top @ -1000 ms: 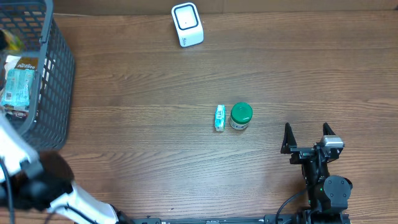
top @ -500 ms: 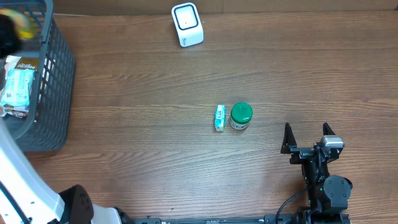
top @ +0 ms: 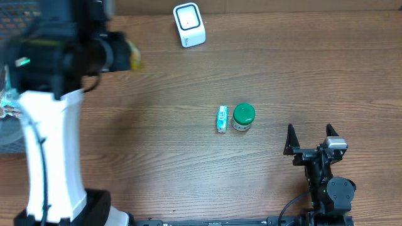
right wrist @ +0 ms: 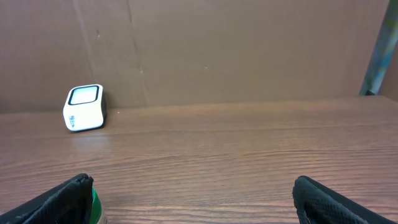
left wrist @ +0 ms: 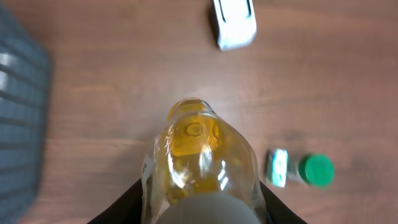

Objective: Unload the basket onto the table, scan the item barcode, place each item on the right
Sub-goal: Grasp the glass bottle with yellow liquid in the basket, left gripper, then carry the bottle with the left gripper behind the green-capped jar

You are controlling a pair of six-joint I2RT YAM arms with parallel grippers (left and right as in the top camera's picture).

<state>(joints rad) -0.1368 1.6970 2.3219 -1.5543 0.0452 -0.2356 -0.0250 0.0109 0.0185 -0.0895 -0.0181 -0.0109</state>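
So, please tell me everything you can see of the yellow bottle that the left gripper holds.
The bottle is clear, glossy plastic full of yellow liquid. The left wrist view looks along it: its rounded far end has a small round dimple. The left gripper clamps it from both sides, dark fingers on its walls. It seems lifted above the wooden table, between the basket and the white scanner.
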